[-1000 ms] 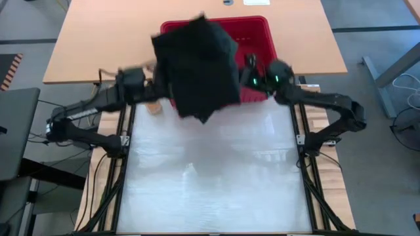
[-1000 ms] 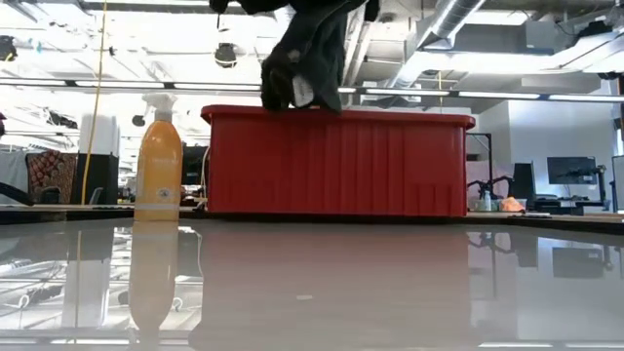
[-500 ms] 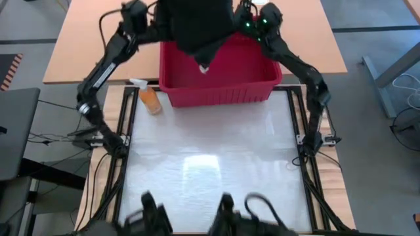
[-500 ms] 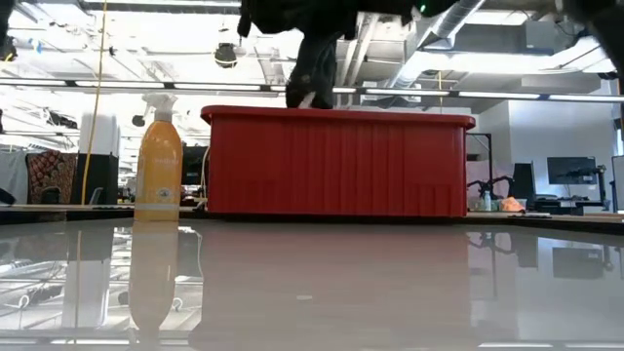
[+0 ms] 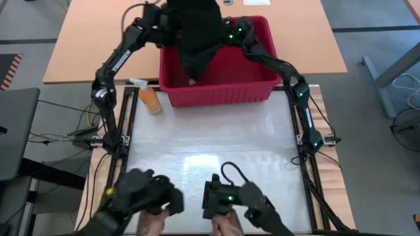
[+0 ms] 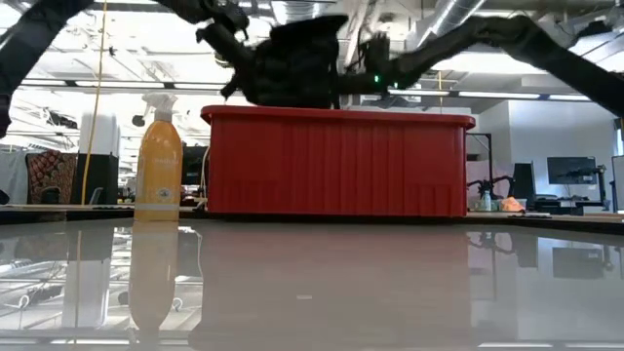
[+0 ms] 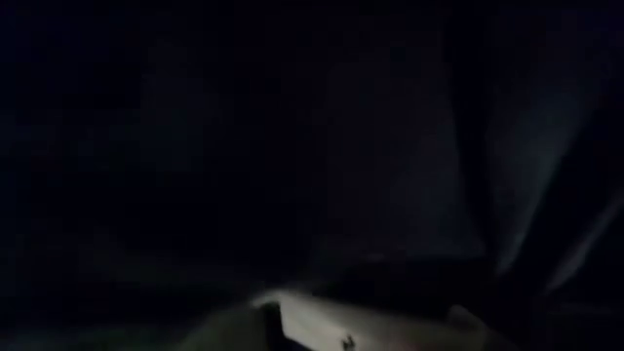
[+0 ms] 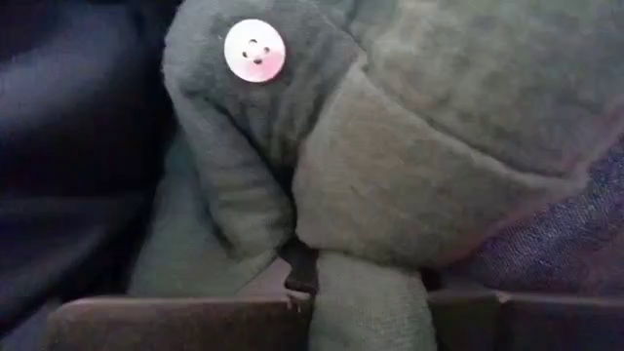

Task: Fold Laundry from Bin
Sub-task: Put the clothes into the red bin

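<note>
Here, both arms suspend a dark garment (image 5: 197,33) over the red bin (image 5: 262,88); the right tool (image 5: 231,34) pinches green cloth (image 8: 409,175), clear for lifting. Left tool (image 5: 157,16): grip cannot be told.

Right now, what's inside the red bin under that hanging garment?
Bare red floor shows in the front of the bin, and the garment's lower end hangs into it. The dark garment, held up over it by both arms, covers the back part, so anything beneath can't be seen.

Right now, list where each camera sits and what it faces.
High: overhead, straight down; both arms, dark garment over red bin.
Low: table height, level; bin wall, arms above.
Left wrist: buried in dark cloth.
Right wrist: against green cloth, button.
High and low share bin, spray bottle.
</note>
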Action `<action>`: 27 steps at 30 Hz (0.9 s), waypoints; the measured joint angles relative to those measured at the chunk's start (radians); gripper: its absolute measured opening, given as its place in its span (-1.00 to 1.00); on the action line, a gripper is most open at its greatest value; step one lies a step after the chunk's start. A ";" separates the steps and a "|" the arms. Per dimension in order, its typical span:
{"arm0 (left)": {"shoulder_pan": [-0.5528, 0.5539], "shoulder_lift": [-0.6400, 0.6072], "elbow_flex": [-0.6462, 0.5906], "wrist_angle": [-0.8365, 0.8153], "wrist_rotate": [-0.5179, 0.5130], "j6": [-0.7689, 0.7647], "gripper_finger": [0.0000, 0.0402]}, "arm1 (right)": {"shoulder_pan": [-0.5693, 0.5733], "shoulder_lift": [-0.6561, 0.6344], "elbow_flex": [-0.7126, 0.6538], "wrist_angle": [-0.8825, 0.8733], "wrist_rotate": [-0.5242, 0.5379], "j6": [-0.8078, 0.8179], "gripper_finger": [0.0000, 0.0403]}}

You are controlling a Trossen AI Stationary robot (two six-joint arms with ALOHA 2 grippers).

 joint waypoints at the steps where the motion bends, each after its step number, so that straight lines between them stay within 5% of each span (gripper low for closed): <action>1: -0.005 0.017 -0.008 0.000 -0.012 0.003 -0.67 | -0.010 0.012 0.000 -0.025 -0.029 -0.016 -0.61; 5: -0.030 0.100 -0.035 0.024 -0.057 0.003 -0.67 | -0.061 0.024 0.000 -0.267 -0.110 -0.177 -0.61; 10: -0.068 0.182 -0.037 0.044 -0.106 -0.007 -0.67 | -0.129 -0.020 0.000 -0.776 -0.092 -0.506 -0.61; 20: -0.141 0.297 -0.035 0.075 -0.176 -0.041 -0.67 | -0.189 -0.041 0.001 -1.270 0.295 -0.917 -0.60; 27: -0.153 0.309 -0.034 0.068 -0.216 -0.034 -0.67 | -0.198 -0.058 0.001 -1.327 0.388 -1.043 0.09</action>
